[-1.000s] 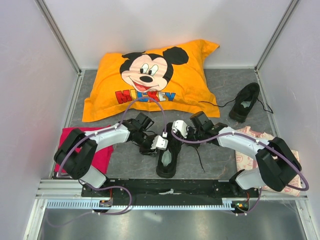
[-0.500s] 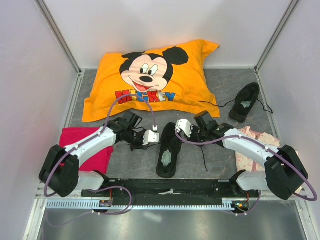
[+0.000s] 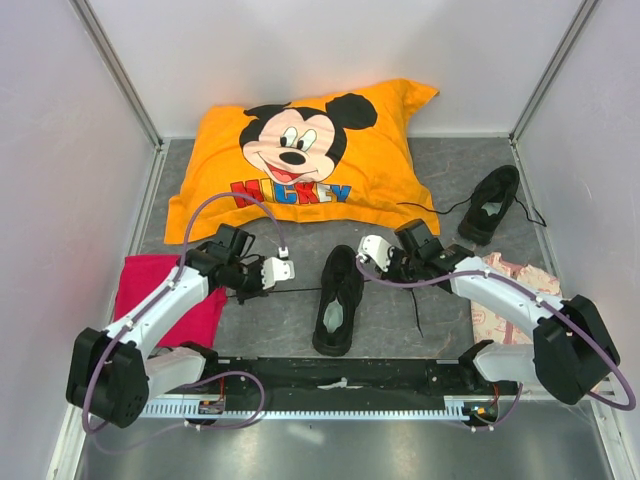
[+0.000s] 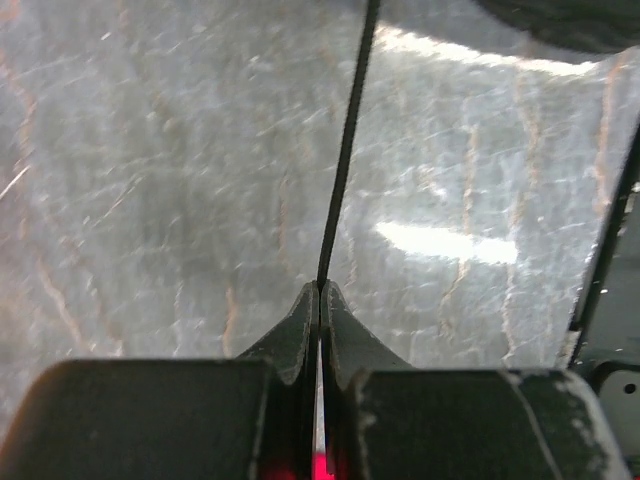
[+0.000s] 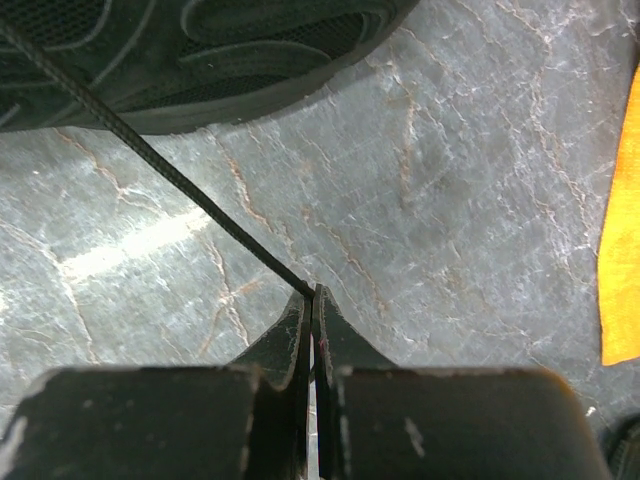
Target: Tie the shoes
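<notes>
Swinging left since a second ago, the left arm (image 3: 170,300) now sits well apart from the middle shoe (image 3: 337,300). An orange Mickey pillow (image 3: 300,160) fills the back of the grey table (image 3: 270,325). The middle shoe lies between both arms, and the second shoe (image 3: 490,205) lies far right near the wall. The left gripper (image 4: 320,290) is clamped on a taut lace (image 4: 345,150). The right gripper (image 5: 312,292) pinches another lace end (image 5: 150,155).
</notes>
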